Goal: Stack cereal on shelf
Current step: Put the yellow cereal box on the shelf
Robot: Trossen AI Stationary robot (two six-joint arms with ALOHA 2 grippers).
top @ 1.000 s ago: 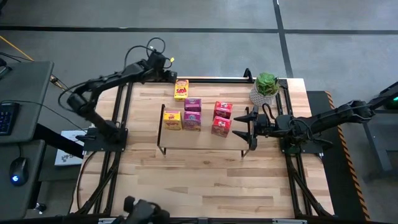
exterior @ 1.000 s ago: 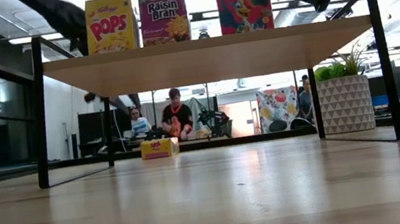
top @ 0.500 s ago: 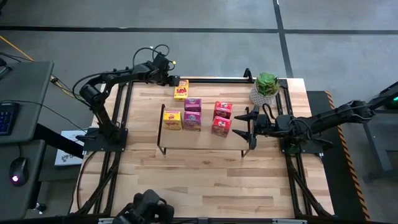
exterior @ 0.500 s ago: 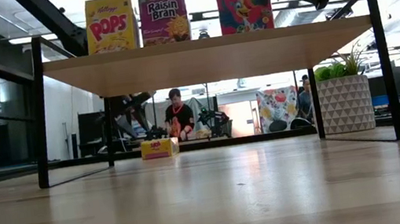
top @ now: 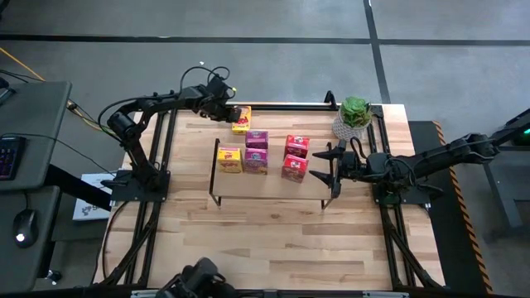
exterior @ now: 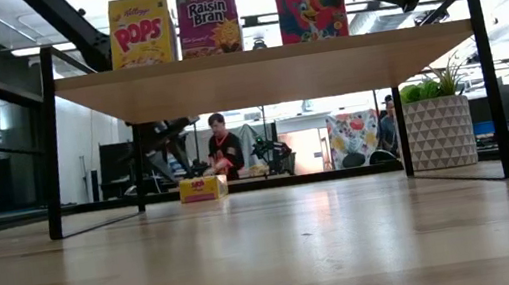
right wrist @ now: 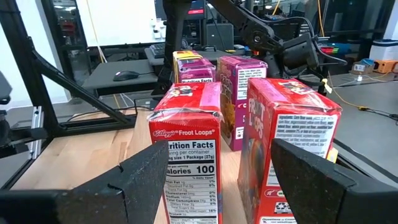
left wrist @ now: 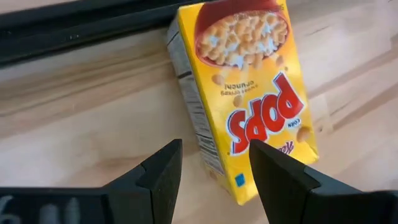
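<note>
Five cereal boxes stand on the shelf (top: 265,187): one yellow (top: 229,159), two magenta (top: 256,141), two red (top: 296,147). A sixth, yellow Pops box (left wrist: 249,93) lies flat on the table by the far edge, behind the shelf (exterior: 265,75). My left gripper (top: 229,112) is open and slants down over that box. Its fingers (left wrist: 165,171) stand either side of one corner without touching it. My right gripper (top: 319,164) is open and level at the shelf's right end, facing the red boxes (right wrist: 186,155).
A potted green plant (top: 354,116) stands on the table at the far right, behind my right arm. Black frame rails run along the table's far, left and right edges. Bare wood lies between the shelf and the near edge. People sit in the room beyond (exterior: 224,147).
My left gripper has come down and toward the near edge, tipping further downward, until it is over the lying yellow box. Its finger gap looks the same. The boxes have stayed where they were.
</note>
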